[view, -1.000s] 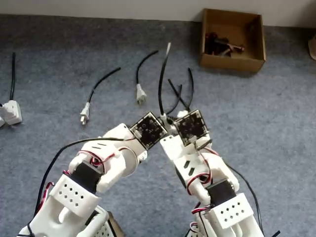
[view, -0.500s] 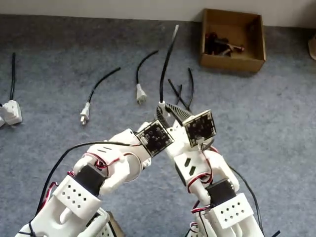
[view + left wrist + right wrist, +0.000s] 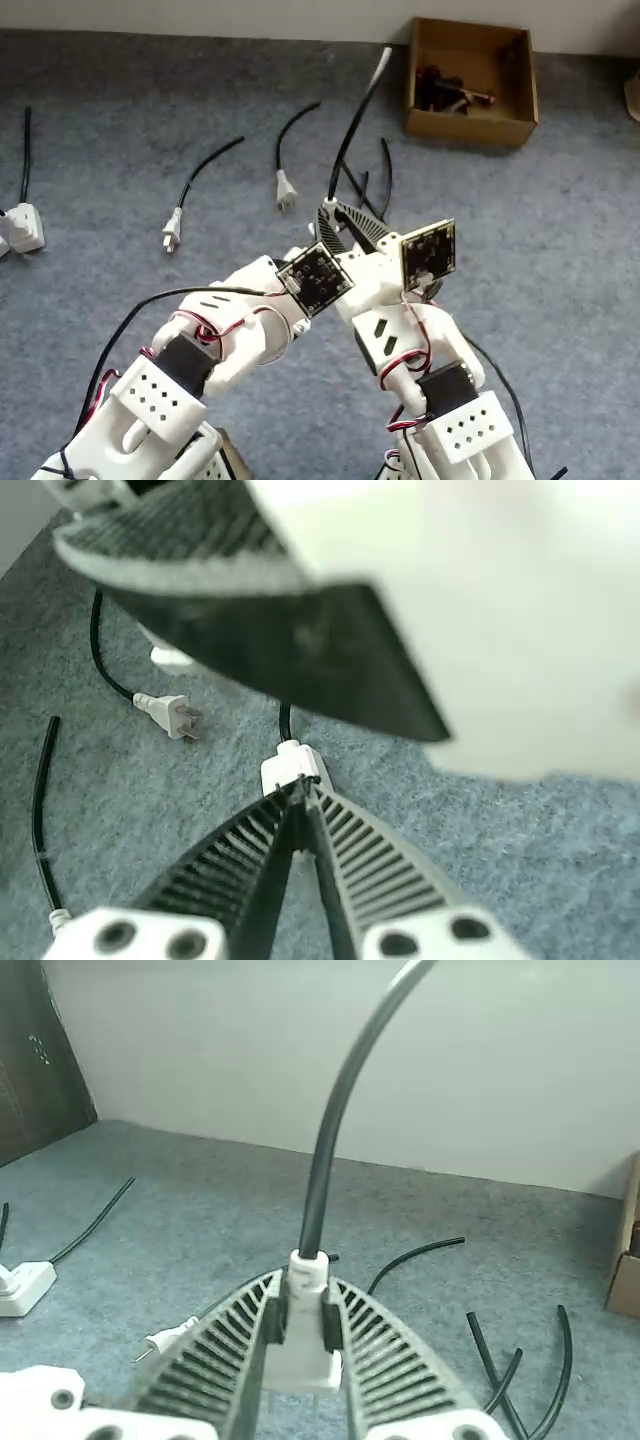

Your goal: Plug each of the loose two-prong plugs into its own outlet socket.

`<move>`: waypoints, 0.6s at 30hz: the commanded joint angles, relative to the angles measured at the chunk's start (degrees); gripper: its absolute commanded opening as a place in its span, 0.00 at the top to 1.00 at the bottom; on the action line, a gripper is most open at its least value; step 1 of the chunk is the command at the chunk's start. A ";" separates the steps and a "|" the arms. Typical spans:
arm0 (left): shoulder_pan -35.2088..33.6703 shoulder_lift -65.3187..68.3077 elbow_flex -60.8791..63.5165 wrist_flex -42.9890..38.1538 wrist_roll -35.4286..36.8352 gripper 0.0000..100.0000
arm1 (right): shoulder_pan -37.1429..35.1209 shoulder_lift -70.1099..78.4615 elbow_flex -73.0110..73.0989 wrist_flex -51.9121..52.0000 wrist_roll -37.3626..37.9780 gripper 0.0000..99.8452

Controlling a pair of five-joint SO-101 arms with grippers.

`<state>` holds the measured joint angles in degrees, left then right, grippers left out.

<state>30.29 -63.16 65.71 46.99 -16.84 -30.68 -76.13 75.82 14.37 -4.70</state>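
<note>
— Right tool [image 3: 302,1290] first: what has it got?

— Its two ribbed fingers are closed onto the body of a white two-prong plug [image 3: 300,1335]. It holds the plug well clear of the tabletop [image 3: 560,250], prongs pointing down, and the black cord [image 3: 355,120] arcs up and away towards the cardboard box [image 3: 465,128].

— And the left tool [image 3: 298,785]?

— It sits right beside the right one, partly under it. The fingers are drawn together with hardly a slit between them. Their tips meet a second white plug [image 3: 290,770], but I can't tell whether they pinch it or it only lies just beyond them.

— Where does the held plug have to go?

— I can pick out one socket block [image 3: 22,228], at the far left edge of the tabletop and well apart from both tools. It is white with a black lead running off it.

— What else is loose?

— Two more plugs lie between the block and the tools: one nearer the block [image 3: 172,230], one closer in [image 3: 286,190], each with a short black cord. A few bare cord ends lie beyond the tools.

— So which step is this?

— I'd say a plug is grasped and lifted but not yet carried or inserted. The next move would be the left tool moving away while the right one holds the plug in place. The prongs need turning to face the slots, and the trailing cord must stay off the other arm. The block may also need bracing, or it could slide under the push.
</note>
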 commanded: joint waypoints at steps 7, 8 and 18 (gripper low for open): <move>-4.62 -1.19 0.84 -9.32 5.19 0.99 | -0.66 -1.10 -3.21 -1.01 -3.34 0.99; -4.79 -1.19 0.66 -9.41 5.19 0.99 | -1.01 -1.10 -2.86 -0.84 -3.34 0.99; -9.10 -1.19 1.01 -15.91 5.36 0.99 | -1.27 -1.19 -1.45 1.89 -3.08 0.99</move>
<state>22.99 -63.16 67.74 33.45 -12.09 -31.38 -76.13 75.82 16.13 -7.34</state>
